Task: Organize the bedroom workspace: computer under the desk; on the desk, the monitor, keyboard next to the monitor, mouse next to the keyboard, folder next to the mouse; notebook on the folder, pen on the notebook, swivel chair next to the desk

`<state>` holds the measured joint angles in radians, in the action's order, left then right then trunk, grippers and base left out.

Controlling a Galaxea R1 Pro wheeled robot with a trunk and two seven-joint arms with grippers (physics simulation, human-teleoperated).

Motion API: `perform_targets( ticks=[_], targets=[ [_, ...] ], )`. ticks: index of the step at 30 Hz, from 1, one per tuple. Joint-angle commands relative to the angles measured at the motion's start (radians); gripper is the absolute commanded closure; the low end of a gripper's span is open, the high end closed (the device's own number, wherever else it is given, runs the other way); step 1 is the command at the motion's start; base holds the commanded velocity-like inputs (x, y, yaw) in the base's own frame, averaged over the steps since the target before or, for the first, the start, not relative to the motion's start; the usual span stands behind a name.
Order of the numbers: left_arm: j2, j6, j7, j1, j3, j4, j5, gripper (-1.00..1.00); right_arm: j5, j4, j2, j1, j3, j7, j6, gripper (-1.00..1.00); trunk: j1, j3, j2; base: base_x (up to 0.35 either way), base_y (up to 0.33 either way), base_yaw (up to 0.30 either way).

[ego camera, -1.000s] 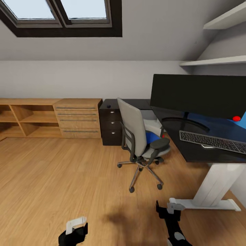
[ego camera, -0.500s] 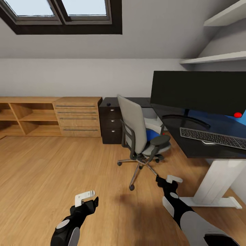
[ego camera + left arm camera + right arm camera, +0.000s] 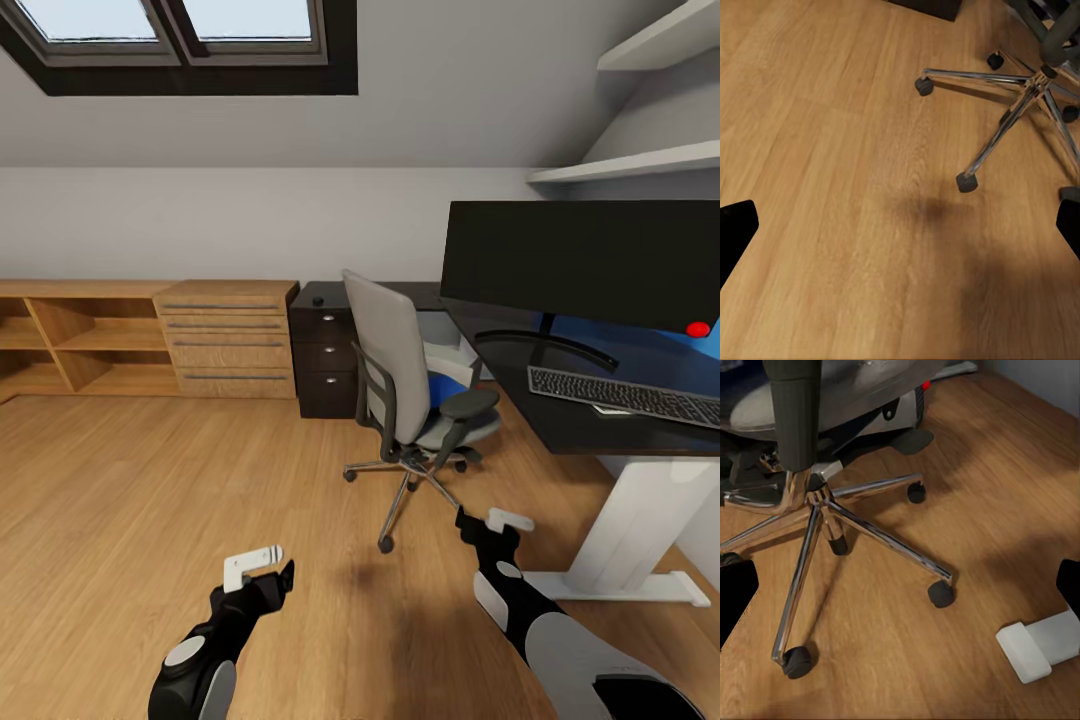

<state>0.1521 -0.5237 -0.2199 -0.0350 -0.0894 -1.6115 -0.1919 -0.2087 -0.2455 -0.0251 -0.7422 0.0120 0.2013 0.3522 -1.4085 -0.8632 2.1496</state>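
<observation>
The grey swivel chair (image 3: 400,370) stands on the wood floor beside the black desk (image 3: 560,425), with the blue folder (image 3: 446,385) on its seat. On the desk are the monitor (image 3: 590,260) and, in front of it, the keyboard (image 3: 625,393). A pale box, likely the computer (image 3: 440,352), sits under the desk behind the chair. A small dark object, perhaps the mouse (image 3: 318,300), lies on the far black top. I cannot make out the notebook or pen. My left gripper (image 3: 268,568) (image 3: 900,232) and right gripper (image 3: 487,523) (image 3: 900,592) hang open and empty over the floor, short of the chair's chrome base (image 3: 817,502) (image 3: 1020,97).
Low light-wood cabinets (image 3: 150,340) line the back wall under a sloped ceiling with a skylight (image 3: 180,40). A black drawer unit (image 3: 325,365) stands behind the chair. The desk's white leg and foot (image 3: 625,530) (image 3: 1039,645) lie just right of my right gripper. Shelves (image 3: 640,160) hang above the desk.
Both arms have risen and reached forward into view, toward the chair. The whole picture has shifted slightly, so the camera moved; the chair and the desk's things stay put.
</observation>
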Motion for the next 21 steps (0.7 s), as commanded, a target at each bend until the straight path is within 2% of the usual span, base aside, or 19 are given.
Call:
perform_targets(
  ticks=[1,5,21],
  targets=[
    [0.0,0.004,-0.009,0.0,-0.002,-0.003,-0.011,-1.0,-0.001,-0.003,-0.002,0.001,-0.004,-0.002,0.048,-1.0,-0.004,-0.004,0.007,0.0,0.0,0.0],
    [0.0,0.008,-0.01,0.0,-0.003,-0.003,-0.011,-1.0,0.002,-0.003,-0.009,0.002,-0.007,-0.002,0.102,-1.0,-0.019,-0.017,0.035,0.0,0.0,0.0],
    [0.0,0.008,-0.013,0.0,-0.003,-0.001,-0.009,-1.0,0.004,-0.004,-0.01,0.003,-0.004,-0.002,0.122,-1.0,-0.08,-0.067,0.147,0.0,0.0,0.0]
  ],
)
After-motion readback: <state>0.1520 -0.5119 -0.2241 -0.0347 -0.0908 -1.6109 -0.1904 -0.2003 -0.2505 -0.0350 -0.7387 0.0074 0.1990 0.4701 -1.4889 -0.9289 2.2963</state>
